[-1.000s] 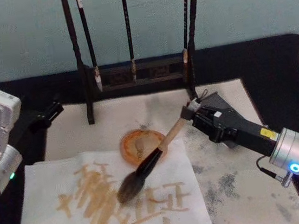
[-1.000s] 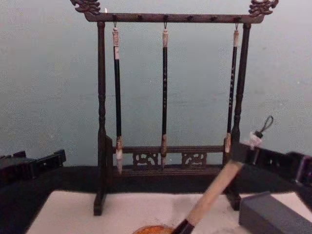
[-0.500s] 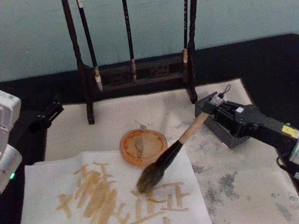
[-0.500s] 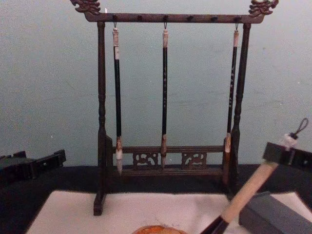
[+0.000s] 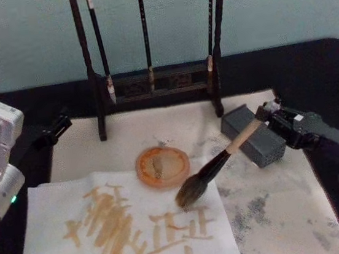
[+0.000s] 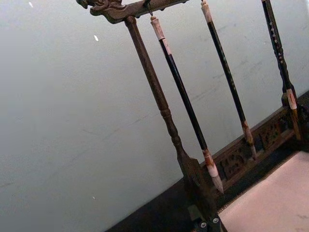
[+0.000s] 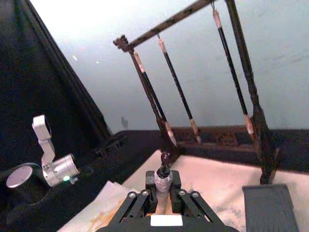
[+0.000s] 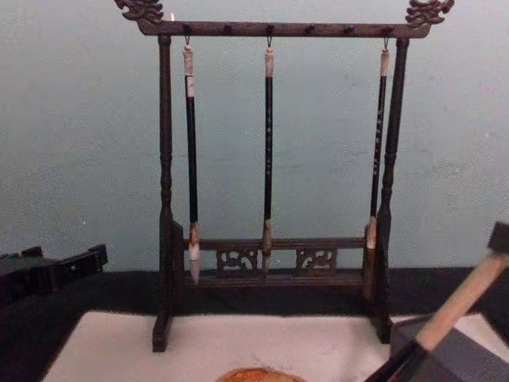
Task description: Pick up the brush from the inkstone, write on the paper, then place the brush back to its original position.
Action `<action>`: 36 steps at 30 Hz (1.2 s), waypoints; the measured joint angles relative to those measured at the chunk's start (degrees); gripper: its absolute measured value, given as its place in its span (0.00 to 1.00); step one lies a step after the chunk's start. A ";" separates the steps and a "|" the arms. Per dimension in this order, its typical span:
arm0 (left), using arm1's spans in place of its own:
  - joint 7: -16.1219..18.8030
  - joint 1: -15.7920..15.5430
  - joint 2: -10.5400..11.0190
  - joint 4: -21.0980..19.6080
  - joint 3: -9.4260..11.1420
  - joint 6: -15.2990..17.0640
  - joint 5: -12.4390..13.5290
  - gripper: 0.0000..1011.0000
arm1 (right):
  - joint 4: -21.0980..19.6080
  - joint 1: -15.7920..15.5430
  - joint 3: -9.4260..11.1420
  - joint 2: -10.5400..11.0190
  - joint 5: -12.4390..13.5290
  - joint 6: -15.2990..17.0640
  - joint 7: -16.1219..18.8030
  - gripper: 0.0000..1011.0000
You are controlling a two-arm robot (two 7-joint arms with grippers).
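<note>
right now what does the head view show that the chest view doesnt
Head view adds: the paper with tan strokes, the brush bristles near its far right corner, the right gripper clamped on the handle end, and the left gripper parked at the left. Chest view adds: the carved top bar where three thin brushes hang. Both: the brush handle, the rack, the grey block, the orange dish.

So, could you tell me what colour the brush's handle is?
Pale tan; the brush shows best in the head view.
</note>
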 joint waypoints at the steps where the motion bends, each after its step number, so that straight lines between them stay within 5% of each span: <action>1: 0.00 0.00 0.00 0.00 0.00 0.00 0.00 0.99 | -0.27 -0.20 0.28 0.10 0.12 -0.08 0.01 0.17; 12: 0.00 0.00 0.00 0.00 0.00 0.00 0.00 0.99 | -4.78 -0.47 1.44 -0.01 0.17 -1.08 0.92 0.17; 20: 0.00 0.00 0.00 0.00 0.00 0.00 0.00 0.99 | -5.46 2.94 -2.92 -2.04 -2.83 0.41 0.93 0.17; 30: 0.00 0.00 0.00 0.00 0.00 0.00 0.00 0.99 | -1.62 6.79 -8.57 -4.82 -5.54 3.46 0.61 0.17; 36: 0.00 0.00 0.00 0.00 0.00 0.00 0.00 0.99 | 0.48 7.67 -9.88 -5.75 -5.70 4.27 0.56 0.17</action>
